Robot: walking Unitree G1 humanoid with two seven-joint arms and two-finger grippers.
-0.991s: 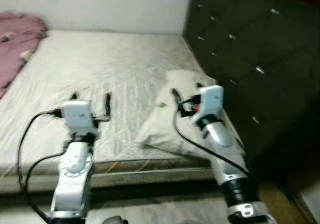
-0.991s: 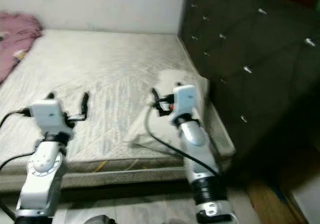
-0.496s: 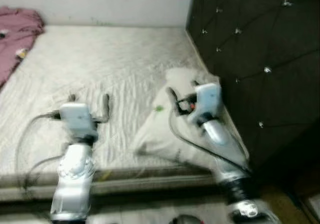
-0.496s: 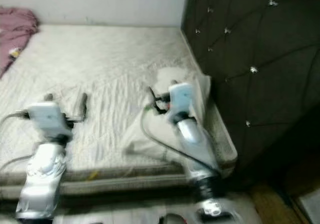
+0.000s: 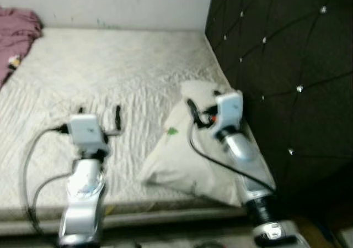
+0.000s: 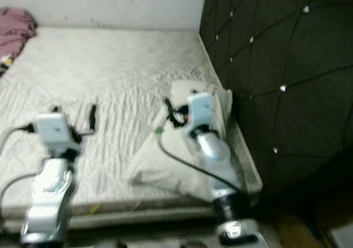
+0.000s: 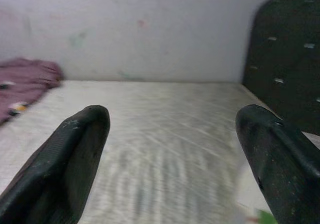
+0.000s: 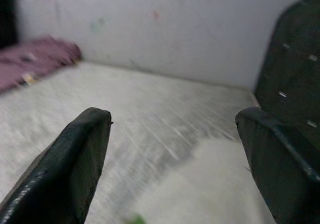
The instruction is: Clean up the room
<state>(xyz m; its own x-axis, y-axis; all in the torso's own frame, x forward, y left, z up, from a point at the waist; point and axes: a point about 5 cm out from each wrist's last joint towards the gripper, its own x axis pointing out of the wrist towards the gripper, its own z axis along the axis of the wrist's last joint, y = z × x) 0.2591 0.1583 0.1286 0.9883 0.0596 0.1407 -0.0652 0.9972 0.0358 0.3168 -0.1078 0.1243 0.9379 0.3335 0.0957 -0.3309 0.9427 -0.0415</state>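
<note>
Lying at the right-hand near corner of the bed point(image 5: 110, 66), a white pillow point(image 5: 182, 159) rests on the quilted pale mattress, its far end close against the dark tufted headboard point(image 5: 281, 54) that runs along the bed's right side. A small green mark point(image 5: 172, 131) shows on the pillow's upper face. The pillow's near end reaches almost to the mattress edge.

The right gripper point(image 5: 207, 105) hovers over the far part of the pillow, with its silver arm stretched above the pillow's right side, so that the arm and its black cable cover much of that side from the head camera. In the right wrist view its two black fingers point(image 8: 75, 159) are spread wide apart with nothing between them; the pillow's white surface lies below them and the headboard rises close beside.

The left gripper point(image 5: 99, 114) hangs over the bare mattress, to the left of the pillow and apart from it. Its fingers point(image 7: 70, 154) are likewise spread wide and hold nothing; the left wrist view looks across the mattress toward the pale wall point(image 7: 150, 29).

At the far left corner of the bed a crumpled pink blanket point(image 5: 16, 30) lies against the wall, with a small light-coloured thing on it too blurred to name. It is well apart from both grippers, with open mattress between.
</note>
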